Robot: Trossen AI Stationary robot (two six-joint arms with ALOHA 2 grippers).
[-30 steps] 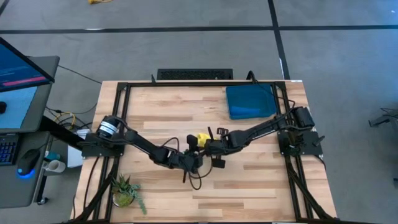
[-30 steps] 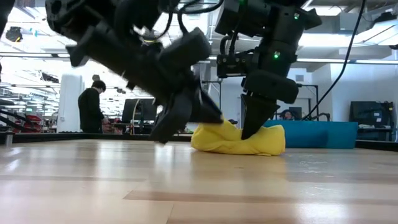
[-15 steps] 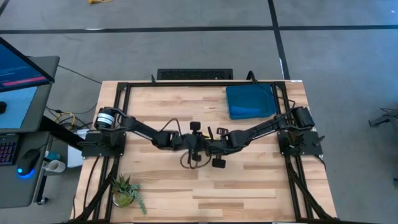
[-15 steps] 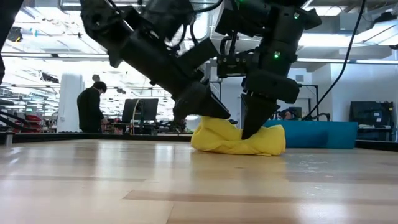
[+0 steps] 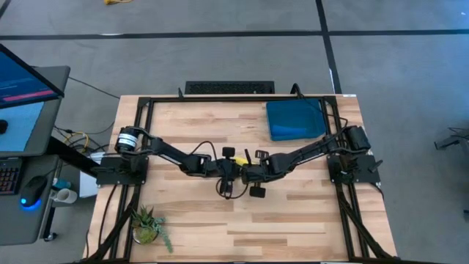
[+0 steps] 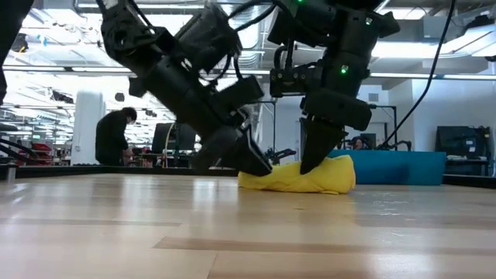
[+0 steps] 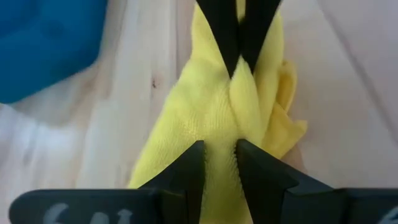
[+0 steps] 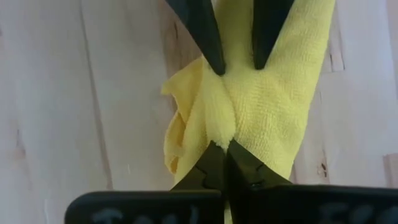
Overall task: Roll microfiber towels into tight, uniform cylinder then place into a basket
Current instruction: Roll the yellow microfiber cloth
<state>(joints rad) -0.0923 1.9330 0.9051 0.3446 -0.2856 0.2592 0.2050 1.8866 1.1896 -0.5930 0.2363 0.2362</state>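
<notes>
- The right gripper point(image 8: 222, 144) was clenched on a pinch of the yellow towel point(image 8: 267, 106), its two fingers meeting on a small fold of cloth near the middle of the bundle.
- The left gripper point(image 7: 219, 148) stood half open, with one finger on each side of a ridge of the same towel; I judge it was grasping the ridge, though not tightly.
- In each wrist view the other arm's fingers came in from the far side, so both grippers met tip to tip on one spot of the towel.
- A second ago the left gripper point(image 6: 240, 155) was beside the towel point(image 6: 310, 177) and tilted away from it; since then it had swung over and come down on the cloth. The right gripper point(image 6: 322, 139) had not moved in that time.
- I think this meant both arms were now ready to roll or tighten the towel together. The towel was a loose, wrinkled lump, not yet a neat cylinder, so the task was far from finished.
- The towel lay on the table point(image 5: 293, 213), near its middle and well apart from the basket point(image 5: 295, 119) at the far right corner.
- From above, the two arms covered almost all of the towel, so its full outline was hidden.
- I could not make out what was blue inside the basket, nor find a second towel for certain.
</notes>
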